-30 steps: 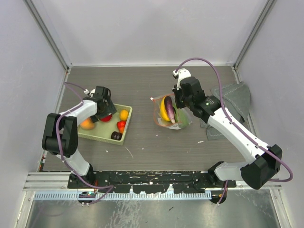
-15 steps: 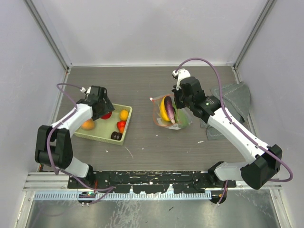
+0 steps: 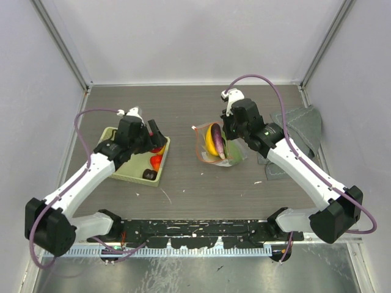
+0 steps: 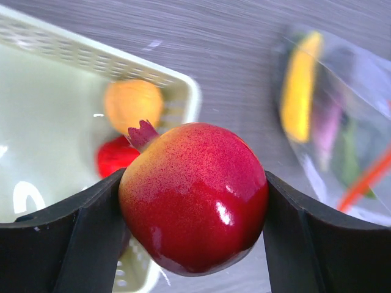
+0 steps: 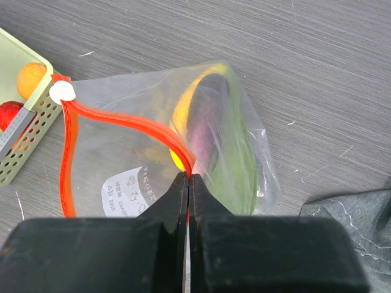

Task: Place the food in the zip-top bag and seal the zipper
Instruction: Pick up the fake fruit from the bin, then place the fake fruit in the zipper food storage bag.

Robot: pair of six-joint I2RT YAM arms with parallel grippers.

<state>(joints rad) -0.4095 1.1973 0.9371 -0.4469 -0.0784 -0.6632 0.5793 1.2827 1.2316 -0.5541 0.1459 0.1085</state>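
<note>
Left hand (image 3: 154, 135) clenched on a red pomegranate (image 4: 194, 196), fingers bearing on its two flanks. It hangs over the right-hand rim of the green basket (image 4: 177, 82), which holds more of the food (orange and red pieces).

Pomegranate: near-round, no real long axis; crown tilts up and back toward the basket.

Zip-top bag (image 5: 244, 159) lies mid-desk (image 3: 189, 183), right of the basket and well apart from it. Mouth faces left, toward the basket. A banana (image 3: 213, 139) and an aubergine (image 5: 204, 116) lie inside, long axes running near to far, roughly along the mouth.

Right hand (image 5: 188, 178) pinched shut on the upper run of the zipper (image 5: 125, 121), lifting that lip.

Risks, as judged:
- glossy round fruit held at two small contacts: may squirt out in transit;
- mouth propped at one point only, so it may sag and the fruit snag the lip;
- a shove could drag the bag or pull the strip out of the pinch.
</note>
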